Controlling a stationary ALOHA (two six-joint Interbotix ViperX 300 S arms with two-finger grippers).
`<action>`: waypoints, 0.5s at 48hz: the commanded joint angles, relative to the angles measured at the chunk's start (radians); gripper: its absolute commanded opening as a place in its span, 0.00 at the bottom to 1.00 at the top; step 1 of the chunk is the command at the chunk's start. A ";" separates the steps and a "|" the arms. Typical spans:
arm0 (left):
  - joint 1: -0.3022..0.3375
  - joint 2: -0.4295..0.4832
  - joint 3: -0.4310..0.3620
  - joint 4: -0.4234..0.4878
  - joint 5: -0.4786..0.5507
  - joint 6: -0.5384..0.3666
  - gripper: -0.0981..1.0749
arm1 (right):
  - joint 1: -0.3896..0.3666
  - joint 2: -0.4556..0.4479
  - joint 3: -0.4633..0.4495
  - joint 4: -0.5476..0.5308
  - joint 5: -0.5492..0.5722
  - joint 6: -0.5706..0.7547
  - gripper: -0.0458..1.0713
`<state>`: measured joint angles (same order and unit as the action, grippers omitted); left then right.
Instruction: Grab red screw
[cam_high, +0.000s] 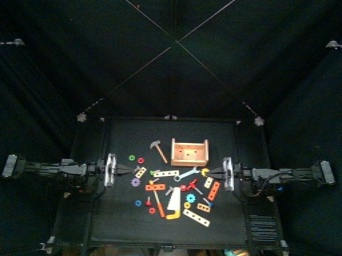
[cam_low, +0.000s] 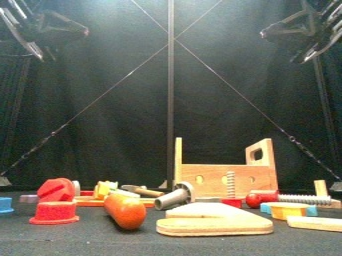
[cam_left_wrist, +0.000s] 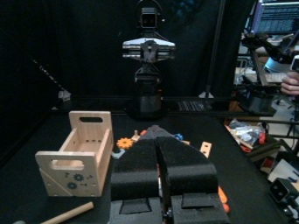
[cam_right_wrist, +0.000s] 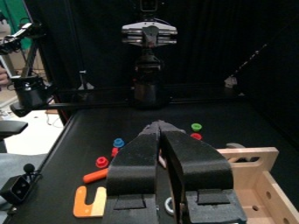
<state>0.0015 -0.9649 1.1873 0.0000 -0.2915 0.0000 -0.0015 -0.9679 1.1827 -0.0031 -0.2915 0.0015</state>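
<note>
Hanging back at the table's left edge, the left gripper is sitting parked, jaws pressed together and holding nothing, so looks like nothing's started yet. Red screw is lying well ahead of the right gripper, off to one side of its jaws, beside a blue piece. Right jaws are also closed up tight, empty, waiting by the box.

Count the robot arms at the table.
2. The left arm reaches in over the table's left edge, the right arm over its right edge, facing each other. None appears hidden.
</note>
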 joint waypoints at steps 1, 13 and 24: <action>-0.008 0.008 -0.018 0.000 -0.011 0.002 0.01 | -0.005 0.035 -0.035 0.000 -0.003 0.003 0.04; -0.021 0.008 0.005 -0.011 -0.011 -0.005 0.07 | -0.006 0.201 -0.112 -0.003 0.061 0.025 0.05; -0.040 0.025 0.026 -0.052 -0.008 -0.003 0.07 | 0.000 0.344 -0.166 0.000 0.149 0.025 0.06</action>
<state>-0.0261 -0.9572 1.2241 -0.0399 -0.2930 -0.0046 -0.0061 -0.6504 1.0508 -0.0061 -0.1626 0.0291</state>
